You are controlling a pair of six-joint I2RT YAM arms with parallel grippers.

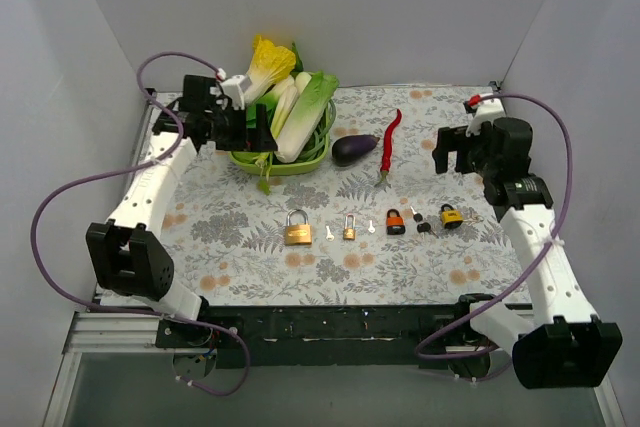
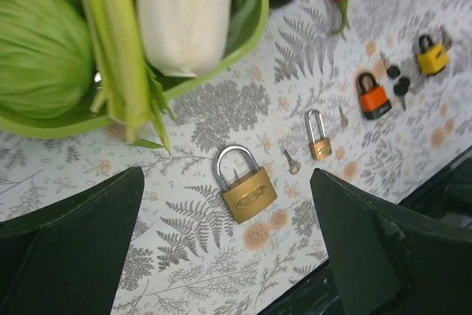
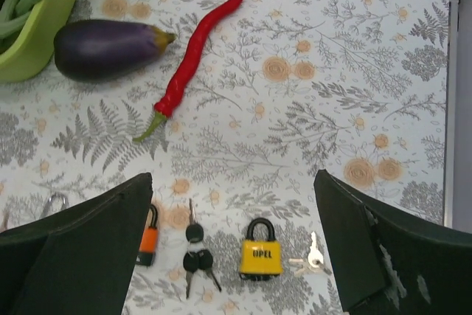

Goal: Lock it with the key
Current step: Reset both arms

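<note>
1. The left fingers (image 2: 66, 256) and the right fingers (image 3: 74, 256) stand wide apart, holding nothing.
2. Risk: the silver key (image 3: 313, 254) lies thin and flat on the table (image 3: 332, 49), so a pinch could skid off it or shove the yellow padlock (image 3: 259, 254) just beside it.
3. That padlock lies below and between the right fingers, and the large brass padlock (image 2: 249, 191) lies likewise under the left fingers.

Open cloth (image 1: 400, 272) runs between the row of padlocks (image 1: 349, 230) and the near table edge, leaving room to reach in. Behind the row, a green basket (image 1: 300, 167), an eggplant (image 1: 355, 149) and a red chili (image 1: 390, 137) crowd the far side; keys (image 1: 328, 233) sit between the locks.
</note>
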